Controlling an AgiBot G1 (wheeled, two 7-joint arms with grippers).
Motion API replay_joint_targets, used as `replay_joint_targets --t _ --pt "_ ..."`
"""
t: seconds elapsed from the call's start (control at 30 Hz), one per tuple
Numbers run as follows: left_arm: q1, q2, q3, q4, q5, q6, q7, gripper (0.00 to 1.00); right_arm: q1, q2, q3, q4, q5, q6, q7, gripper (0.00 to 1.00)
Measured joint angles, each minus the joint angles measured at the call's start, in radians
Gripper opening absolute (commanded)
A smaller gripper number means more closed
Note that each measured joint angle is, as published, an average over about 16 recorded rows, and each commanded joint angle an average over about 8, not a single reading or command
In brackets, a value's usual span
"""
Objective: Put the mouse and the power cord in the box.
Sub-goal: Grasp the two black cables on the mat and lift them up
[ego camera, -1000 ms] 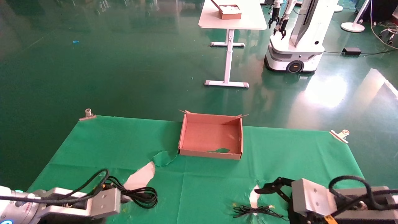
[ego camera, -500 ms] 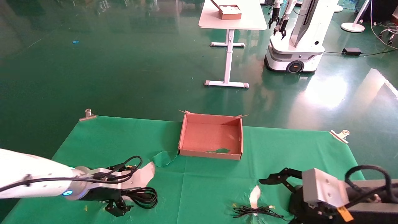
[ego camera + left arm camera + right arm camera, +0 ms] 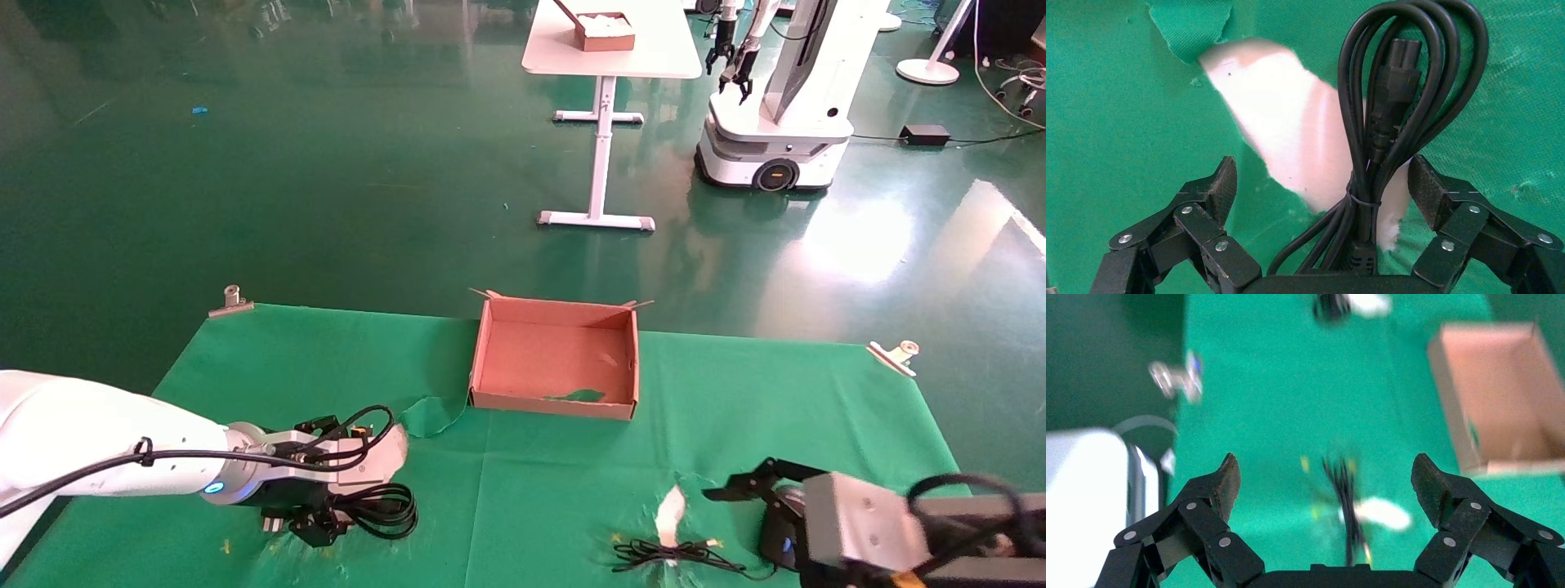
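Observation:
The power cord (image 3: 386, 512), a thick glossy black coil, lies on the green cloth at the front left. My left gripper (image 3: 319, 527) is low over its tied end. In the left wrist view the left gripper (image 3: 1321, 177) is open, with the power cord (image 3: 1392, 79) running up between the two fingers and neither pad touching it. The brown box (image 3: 554, 402) stands at the table's middle back with nothing in it. The mouse's thin cable bundle (image 3: 672, 555) lies at the front right; the mouse's body is hidden. My right gripper (image 3: 756, 498) hovers open just right of that bundle (image 3: 1344, 496).
The cloth is torn, baring white table beside the cord (image 3: 374, 461) and near the thin cable (image 3: 670, 510). A curled flap of cloth (image 3: 426, 415) lies by the box's near left corner. Metal clips (image 3: 231, 300) (image 3: 895, 355) hold the far corners.
My left arm has swung in over the table and its open gripper has come down round the power cord's tied end. My right gripper has drifted a little right and lower.

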Motion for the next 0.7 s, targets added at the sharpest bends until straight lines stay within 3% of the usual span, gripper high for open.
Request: replay_joint_targets --t 0.4,0.7 --pt "-0.01 0.011 -0.001 0.038 -0.009 -0.007 0.027 1.0 0.107 -0.207 -0.158 -0.096 -0.394 0.072 0.004 1.0" --pt "-0.013 0.013 -0.001 0.046 -0.011 -0.008 0.033 1.0 0.151 -0.342 -0.219 -0.242 -0.513 0.12 -0.03 1.0"
